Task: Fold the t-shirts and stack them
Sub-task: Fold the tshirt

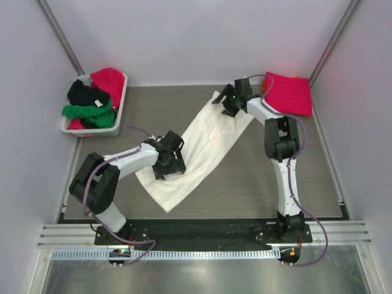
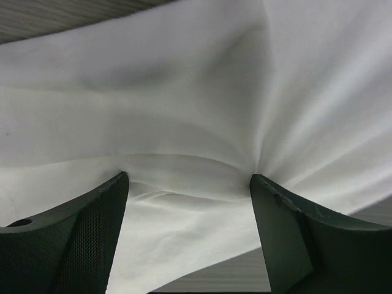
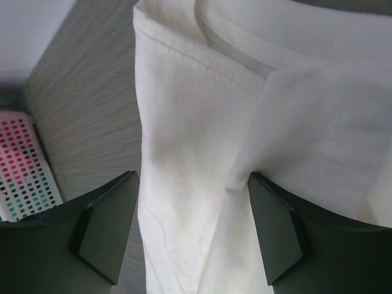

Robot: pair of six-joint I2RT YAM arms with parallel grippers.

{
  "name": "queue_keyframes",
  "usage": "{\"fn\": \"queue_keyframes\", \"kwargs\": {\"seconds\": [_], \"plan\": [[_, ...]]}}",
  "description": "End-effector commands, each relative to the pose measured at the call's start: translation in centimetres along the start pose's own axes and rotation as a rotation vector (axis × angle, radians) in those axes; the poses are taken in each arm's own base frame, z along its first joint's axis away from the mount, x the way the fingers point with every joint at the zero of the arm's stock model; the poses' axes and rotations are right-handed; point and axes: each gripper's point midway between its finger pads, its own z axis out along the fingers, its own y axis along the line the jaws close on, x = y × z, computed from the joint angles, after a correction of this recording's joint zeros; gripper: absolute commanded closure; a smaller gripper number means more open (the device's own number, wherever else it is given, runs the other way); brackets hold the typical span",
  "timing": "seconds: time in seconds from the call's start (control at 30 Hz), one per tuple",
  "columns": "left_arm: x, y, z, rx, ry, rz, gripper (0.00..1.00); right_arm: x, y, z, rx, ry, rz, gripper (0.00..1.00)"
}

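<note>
The cream-white t-shirt (image 1: 202, 144) lies on the counter (image 1: 257, 184) to the right of the white basket (image 1: 122, 104), stretched out as a long slanting band that looks already doubled lengthwise, with a hem and a folded edge showing in the right wrist view. Both arms are on it. The left hand (image 2: 187, 179) is spread wide over the end nearer the basket, its fingertips down on the cloth, which puckers toward one of them. The right hand (image 3: 193, 176) is also spread, set over the end farther from the basket, and pinches nothing that I can see. Well apart from the basket, across the counter, a magenta-pink t-shirt (image 1: 289, 93) sits as a neat flat rectangle (it looks like the top of the stack). Inside the basket a black (image 1: 79, 92), a green (image 1: 89, 112) and a red t-shirt (image 1: 109, 79) are heaped unfolded. By my judgement, at least two shirts are done, one is midway through its folds, and at least three are untouched.
</note>
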Motion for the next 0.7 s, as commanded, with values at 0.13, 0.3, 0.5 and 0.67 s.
{"fn": "queue_keyframes", "kwargs": {"seconds": [0.13,0.3,0.5,0.67], "plan": [[6.1,-9.6,-1.1,0.259,0.212,-0.132,0.18,1.4,4.1,7.0,-0.186,0.092,-0.110,0.20],[7.8,-12.8,-2.4,0.322,0.257,-0.142,0.17,2.1,6.4,8.9,-0.339,0.084,-0.108,0.17],[8.7,-14.6,-4.0,0.396,0.277,-0.168,0.17,3.4,10.0,8.9,-0.519,0.093,-0.155,0.14],[6.8,-15.8,-7.6,0.441,0.159,-0.094,0.18,2.7,15.7,4.8,-0.667,0.061,-0.239,0.11]]}}
